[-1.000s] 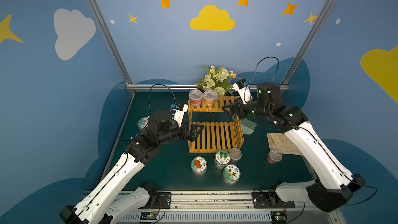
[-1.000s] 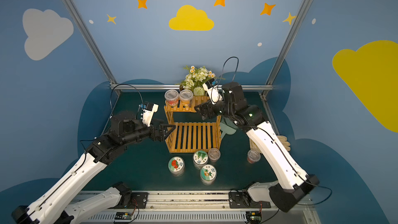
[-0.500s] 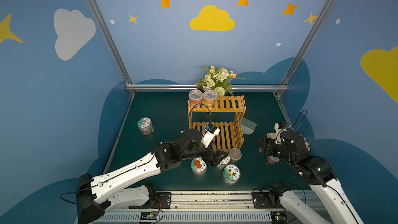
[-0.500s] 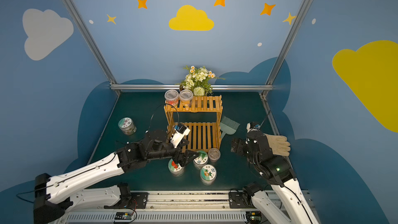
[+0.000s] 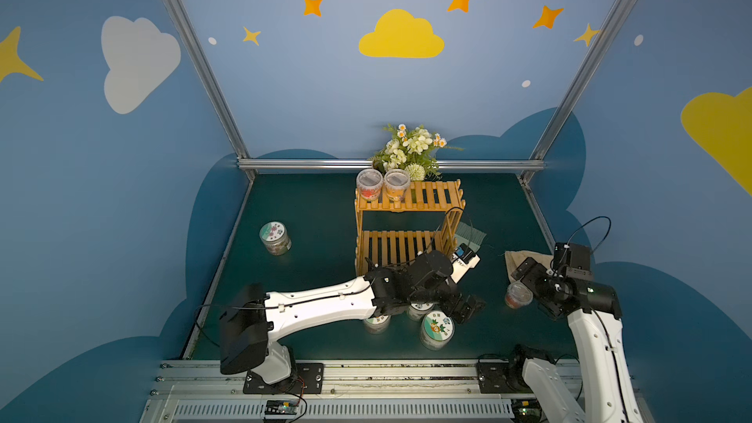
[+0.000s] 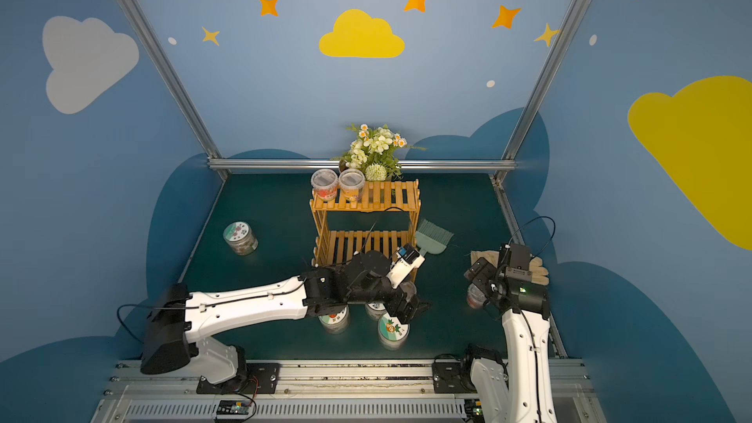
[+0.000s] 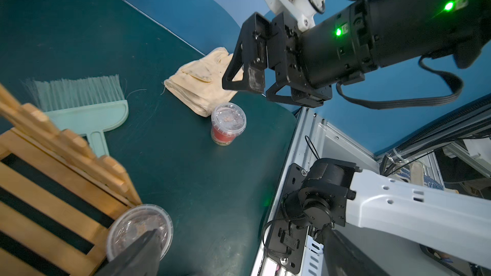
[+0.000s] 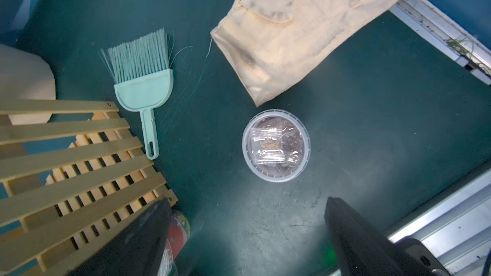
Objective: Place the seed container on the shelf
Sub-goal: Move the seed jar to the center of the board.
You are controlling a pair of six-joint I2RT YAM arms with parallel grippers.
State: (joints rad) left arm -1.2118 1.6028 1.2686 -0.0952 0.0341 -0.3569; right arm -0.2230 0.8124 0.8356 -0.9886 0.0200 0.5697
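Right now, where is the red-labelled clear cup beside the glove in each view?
Top view: the red-labelled cup sits lower right.
Top view: the cup sits lower right too.
Left wrist: cup near the centre.
Right wrist: cup at the centre.
Shared landmark: the cream glove beside it.

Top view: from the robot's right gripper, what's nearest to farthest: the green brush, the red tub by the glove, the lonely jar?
From the right gripper:
1. The red tub, just below it, by the glove.
2. The green brush, next to the shelf.
3. The lonely jar, far past the shelf.
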